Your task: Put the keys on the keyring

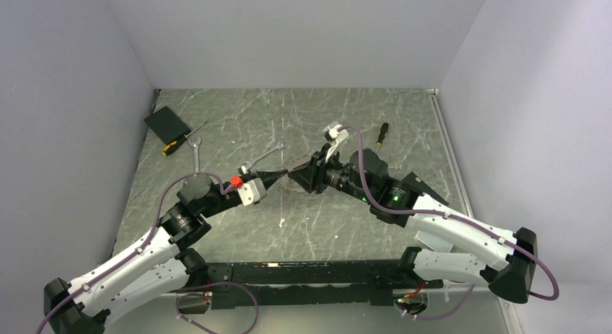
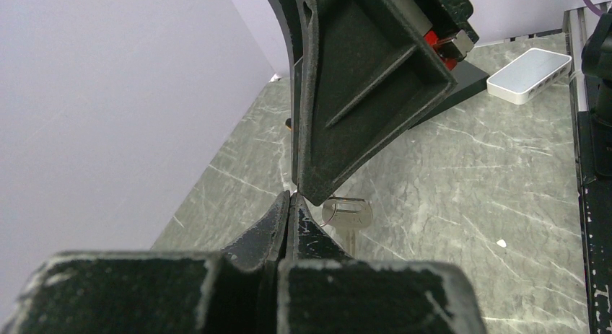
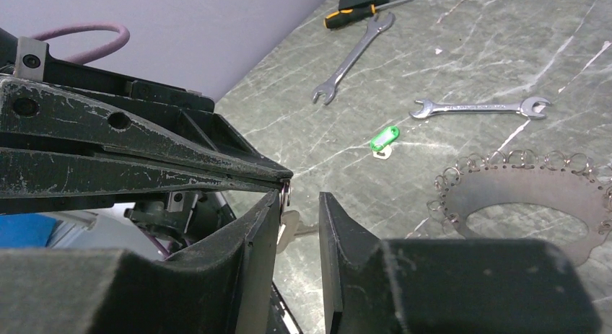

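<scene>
Left claw (image 2: 289,204) is nearest in the left wrist view, fingers pressed flat together with no gap. A tiny metal ring sits right at the tip, pinched. The silvery key (image 2: 348,217) is just beyond the tip at 3 o'clock, head up, with a thin wire loop at its head. It hangs clear of the worktop (image 3: 462,45).

Right claw (image 3: 302,204) has its jaws apart by a narrow gap and clamps nothing. The silvery key shows in that gap, close to the 9 o'clock finger. The left claw's tip comes in from 9 o'clock and ends just above the gap.

Keyring (image 3: 519,186) lies flat on the worktop at 3 o'clock of the right claw. It is a grey oval loop edged with small wire rings, and no claw touches it. The green key (image 3: 384,139) lies alone at 1 o'clock, apart from the keyring. The near wrench (image 3: 480,107) is beyond the keyring and the far wrench (image 3: 353,58) is at 12 o'clock. A screwdriver (image 3: 350,16) lies past that.

In the top view the 2 claws meet tip to tip mid-worktop. A white box (image 2: 529,65) sits behind the right arm.
</scene>
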Robot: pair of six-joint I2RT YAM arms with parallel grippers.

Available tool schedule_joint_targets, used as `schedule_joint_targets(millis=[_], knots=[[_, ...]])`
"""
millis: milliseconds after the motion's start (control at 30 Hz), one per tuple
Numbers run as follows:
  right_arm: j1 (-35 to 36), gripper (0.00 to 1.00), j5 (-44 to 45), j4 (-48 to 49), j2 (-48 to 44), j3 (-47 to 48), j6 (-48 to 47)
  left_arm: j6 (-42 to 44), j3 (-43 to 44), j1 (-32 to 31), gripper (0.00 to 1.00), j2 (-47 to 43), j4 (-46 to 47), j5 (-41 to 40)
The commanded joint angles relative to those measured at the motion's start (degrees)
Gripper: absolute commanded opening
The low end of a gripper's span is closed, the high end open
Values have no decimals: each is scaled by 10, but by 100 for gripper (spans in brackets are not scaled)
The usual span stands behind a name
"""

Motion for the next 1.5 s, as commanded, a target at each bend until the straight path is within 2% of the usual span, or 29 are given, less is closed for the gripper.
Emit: schedule_joint_targets(millis=[0,100,167,300,567,600,667,800,967,1000,1133,1300,1400,1433,1467], knots=[[0,28,1,27,2,25,9,-12,-4,-4,0,-11,33,12],[0,22,-1,27,2,24,8,-13,-3,-4,0,-13,32,9],[0,11,-3,25,2,25,8,-15,-3,-3,0,-14,33,7],[0,0,-7,21,7,27,10,-19,-1,-4,0,-15,30,6],[0,0,-11,16,7,24,9,-17,0,-4,0,-25,-2,2],[0,0,-11,12,6,25,5,-17,3,-4,3,-28,-12,-1],[0,0,-9,-1,4,29,-5,-12,13,-4,17,-36,-44,-3],[0,0,1,-35,-7,34,-20,-1,29,-4,35,-65,-137,-9],[0,0,9,-40,-23,2,-5,-97,47,-3,56,-94,-240,-97],[0,0,11,-41,-23,-5,0,-124,53,-4,59,-97,-257,-124],[0,0,6,-37,-22,-28,19,-212,66,-4,58,-103,-327,-192],[0,0,8,-38,-14,-32,25,-300,81,-4,70,-103,-390,-256],[0,0,9,-53,2,-28,34,-373,109,-3,84,-84,-449,-358],[0,0,7,-59,10,-25,38,-408,125,-4,84,-71,-480,-400],[0,3,6,-68,18,-19,42,-442,144,-4,79,-54,-530,-443]])
